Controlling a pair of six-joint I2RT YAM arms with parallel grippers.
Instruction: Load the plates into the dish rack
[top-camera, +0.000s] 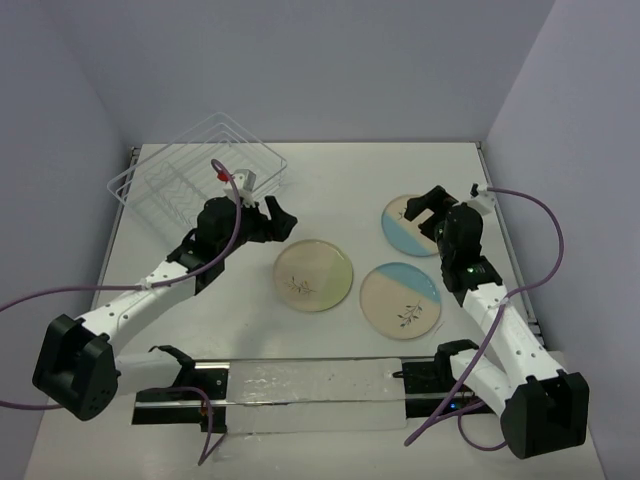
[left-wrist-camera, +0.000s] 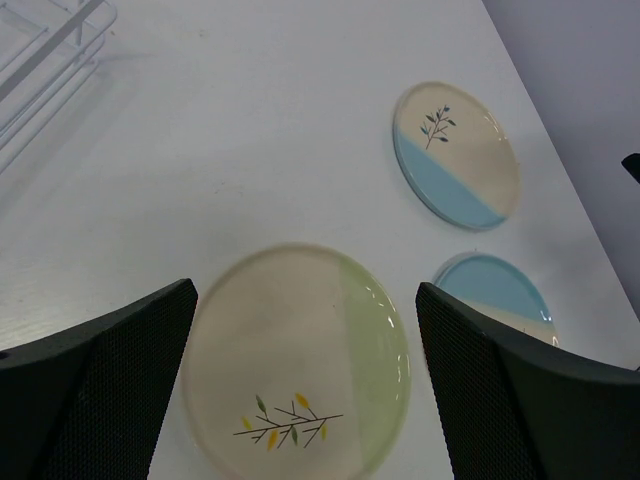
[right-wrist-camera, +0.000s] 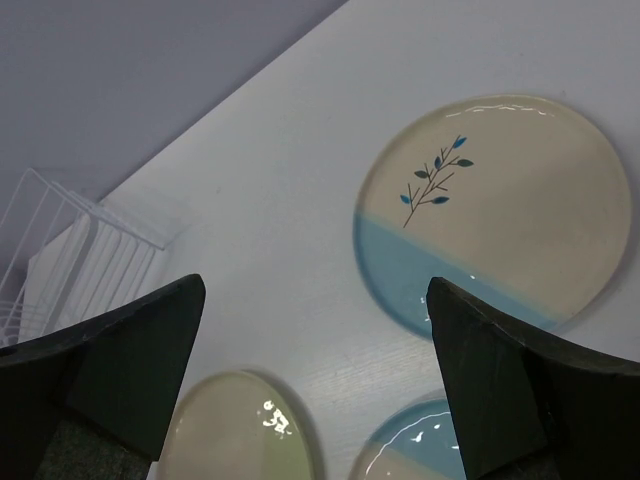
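- Left gripper: jaws spread wide, nothing held. It hangs just beyond the cream-and-green plate; the wrist view frames that plate between the fingers.
- Right gripper: also wide and empty, over the far blue-and-cream plate.
- All three plates lie flat on the table, apart from one another. None is in the dish rack, at the far left.
- Judgement: the step in hand is the first pick-up. A flat plate offers only its rim, so one finger goes under the edge and the other on top. Grip firmly, as the glaze likely slips.
- The near blue-and-cream plate sits close by; a pushed plate could knock it.
- The left arm's purple cable arcs close to the rack and may snag on the thin wires.
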